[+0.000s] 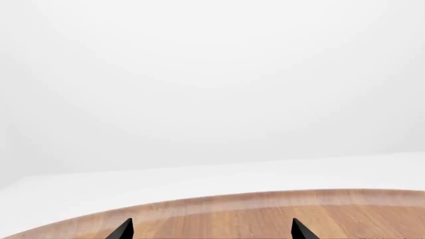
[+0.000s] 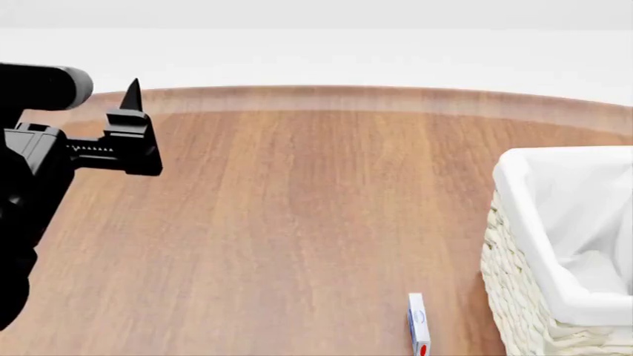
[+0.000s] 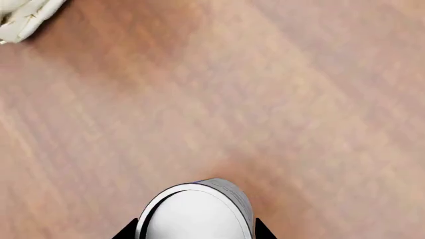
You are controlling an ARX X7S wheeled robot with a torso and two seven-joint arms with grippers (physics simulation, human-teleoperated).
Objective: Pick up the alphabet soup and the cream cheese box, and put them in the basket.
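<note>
Right gripper (image 3: 193,234): on my right wrist feed I see only its two black fingertips, one on each side of a can's silver-white top; I cannot tell whether they press it or stand just clear.
Alphabet soup (image 3: 196,211): I take the can between those tips to be it, though only the pale lid and a grey strip of wall show, no label. It is over bare wood.
Left gripper (image 1: 211,230): spread wide, holding nothing, raised near the table's far left edge.
Cream cheese box (image 2: 419,325): standing on a thin edge near the near edge of the table (image 2: 296,222), just beside the basket.
Basket (image 2: 514,267): at the right edge, white liner over its rim.
</note>
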